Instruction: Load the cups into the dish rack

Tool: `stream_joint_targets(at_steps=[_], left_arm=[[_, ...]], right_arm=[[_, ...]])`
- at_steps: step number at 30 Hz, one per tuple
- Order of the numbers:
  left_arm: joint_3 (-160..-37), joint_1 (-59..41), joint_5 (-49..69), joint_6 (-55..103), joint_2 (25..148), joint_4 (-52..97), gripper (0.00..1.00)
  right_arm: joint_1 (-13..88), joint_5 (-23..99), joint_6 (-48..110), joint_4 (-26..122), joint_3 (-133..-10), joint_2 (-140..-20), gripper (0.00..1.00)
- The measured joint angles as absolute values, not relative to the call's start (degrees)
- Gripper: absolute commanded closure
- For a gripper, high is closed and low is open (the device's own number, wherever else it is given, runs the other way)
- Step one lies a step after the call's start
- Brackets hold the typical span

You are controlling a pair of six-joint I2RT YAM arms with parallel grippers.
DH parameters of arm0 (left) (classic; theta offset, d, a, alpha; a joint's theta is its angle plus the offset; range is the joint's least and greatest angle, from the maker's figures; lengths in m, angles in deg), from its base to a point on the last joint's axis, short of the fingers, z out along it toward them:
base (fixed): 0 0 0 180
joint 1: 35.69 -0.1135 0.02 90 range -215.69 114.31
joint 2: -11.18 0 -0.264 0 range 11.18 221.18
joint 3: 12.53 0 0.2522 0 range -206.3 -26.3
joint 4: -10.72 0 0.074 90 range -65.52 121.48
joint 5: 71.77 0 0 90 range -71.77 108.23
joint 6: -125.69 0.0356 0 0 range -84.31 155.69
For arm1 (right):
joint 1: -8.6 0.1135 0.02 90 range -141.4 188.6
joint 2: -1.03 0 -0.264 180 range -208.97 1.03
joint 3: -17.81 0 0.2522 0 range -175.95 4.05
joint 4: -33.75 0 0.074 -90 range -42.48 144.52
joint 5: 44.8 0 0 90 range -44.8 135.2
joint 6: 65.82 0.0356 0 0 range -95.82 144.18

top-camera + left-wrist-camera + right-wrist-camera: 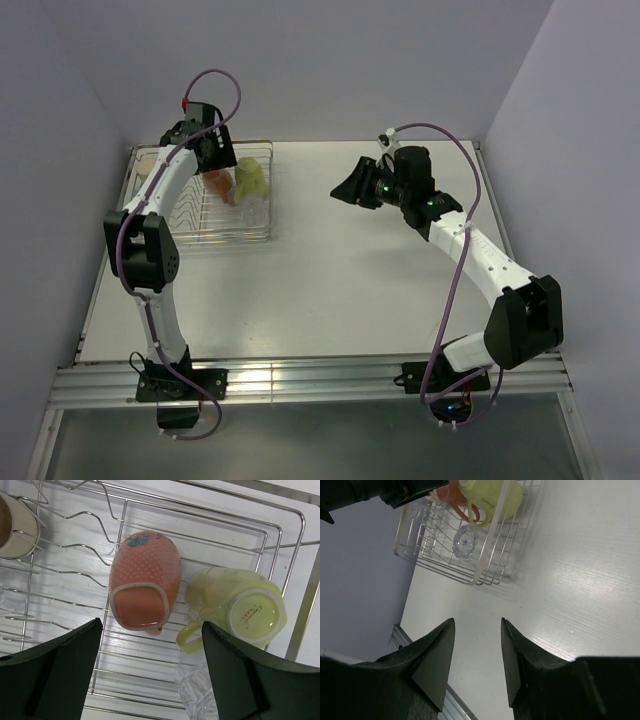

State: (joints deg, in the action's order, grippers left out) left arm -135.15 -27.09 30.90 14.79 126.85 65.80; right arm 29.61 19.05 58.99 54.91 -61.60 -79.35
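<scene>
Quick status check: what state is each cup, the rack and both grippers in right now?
Rack: on table, holding cups.
Orange mug: in rack, base up, tilted.
Green mug: in rack, base up.
Glass: in rack, beside green mug.
Beige cup: in rack corner, orientation unclear.
Left gripper: open, empty, over rack.
Right gripper: open, empty, over table.

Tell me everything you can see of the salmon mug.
The salmon mug looks ceramic, with a fine dotted skin, a small blue mark on its side and a pale ring around the squarish end facing the left wrist camera; whether that end is base or mouth I cannot tell. A bit of handle shows at its lower edge. It lies tipped on the rack wires, beside the green mug. The open left gripper hovers over it, not touching.
</scene>
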Motion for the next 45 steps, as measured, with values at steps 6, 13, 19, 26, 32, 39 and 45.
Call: stream_joint_targets(at_steps=[6, 13, 19, 26, 32, 39, 45], left_arm=[[-135.2, -27.1, 31.7, 14.4, 126.9, 65.8, 0.13], [-135.2, -27.1, 31.7, 14.4, 127.1, 65.7, 0.13], [-135.2, -27.1, 31.7, 14.3, 127.7, 65.6, 0.14], [-135.2, -27.6, 31.6, 13.9, 128.5, 65.4, 0.14], [-135.2, -28.5, 31.4, 13.9, 130.1, 65.0, 0.16], [-135.2, -28.8, 31.0, 13.8, 132.0, 65.0, 0.19], [-136.2, -28.8, 30.4, 13.5, 132.4, 65.7, 0.58]], right_arm=[[29.6, 19.0, 58.8, 55.4, -61.6, -79.4, 0.50], [29.6, 19.0, 58.7, 55.7, -61.6, -79.4, 0.50], [29.6, 19.0, 58.6, 55.7, -61.6, -79.4, 0.50], [29.6, 19.0, 58.3, 55.7, -61.6, -79.4, 0.50], [29.6, 19.0, 58.1, 55.7, -61.6, -79.4, 0.50], [29.6, 19.0, 58.1, 55.7, -61.6, -79.4, 0.50], [29.6, 19.0, 58.1, 55.7, -61.6, -79.4, 0.50]])
